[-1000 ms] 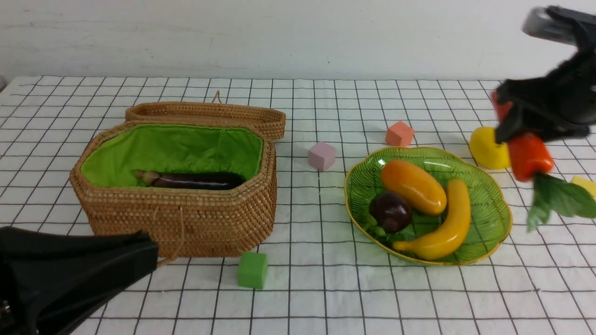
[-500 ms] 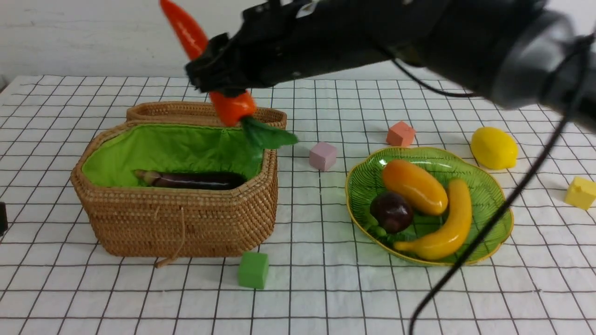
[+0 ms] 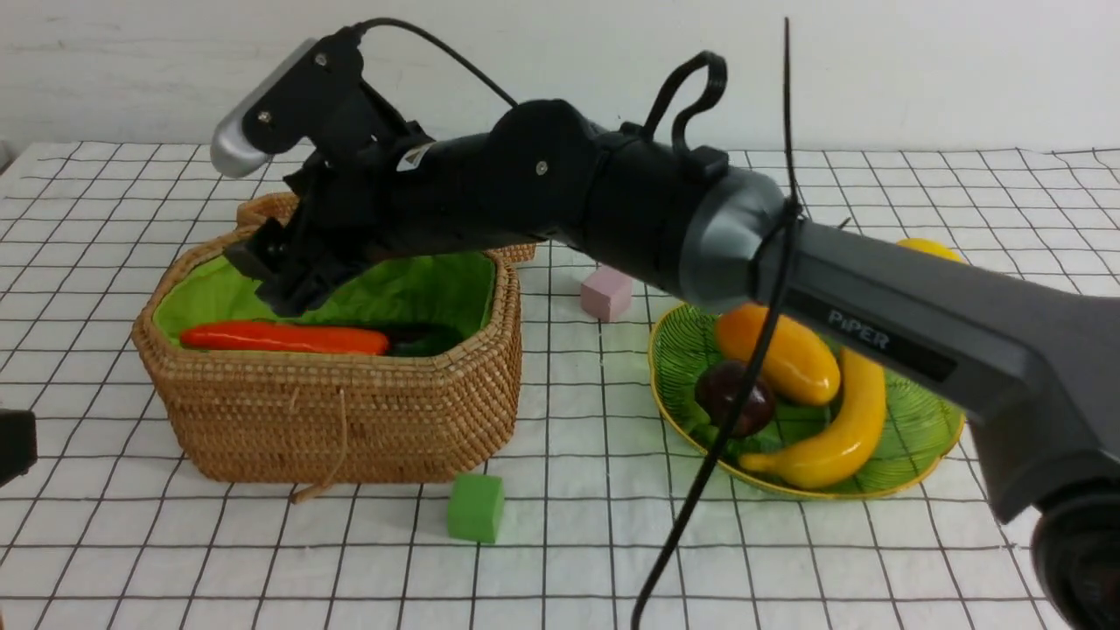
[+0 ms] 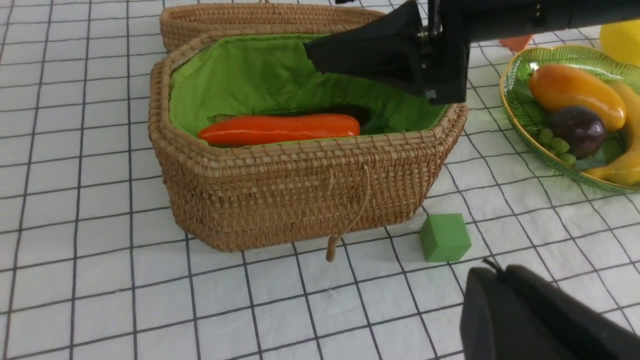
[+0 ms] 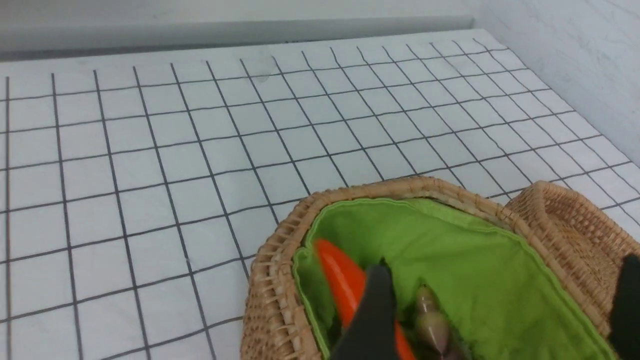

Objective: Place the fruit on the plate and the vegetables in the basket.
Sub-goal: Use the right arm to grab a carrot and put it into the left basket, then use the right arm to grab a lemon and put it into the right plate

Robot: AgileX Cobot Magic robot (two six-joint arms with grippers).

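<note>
The rattan basket (image 3: 350, 411) stands open at the left. An orange-red carrot (image 3: 280, 338) lies inside it on the green lining, next to the dark eggplant (image 3: 420, 336). My right gripper (image 3: 280, 280) hovers over the basket, open and empty; the right wrist view shows its fingers (image 5: 375, 310) spread above the carrot (image 5: 340, 280) and the eggplant stem (image 5: 430, 320). The green plate (image 3: 919, 420) holds a mango (image 3: 779, 350), a mangosteen (image 3: 731, 398) and a banana (image 3: 840, 429). The lemon (image 3: 927, 248) peeks out behind my right arm. My left gripper (image 4: 487, 272) is shut and empty. No gourd shows.
A green cube (image 3: 475, 507) sits on the cloth in front of the basket and a pink cube (image 3: 605, 293) between basket and plate. The woven lid (image 3: 262, 208) lies open behind the basket. My right arm spans the table above the plate.
My right arm swung the carrot from the far right across to the basket and let it go; the carrot now lies inside. The left arm drew back to the left edge.
</note>
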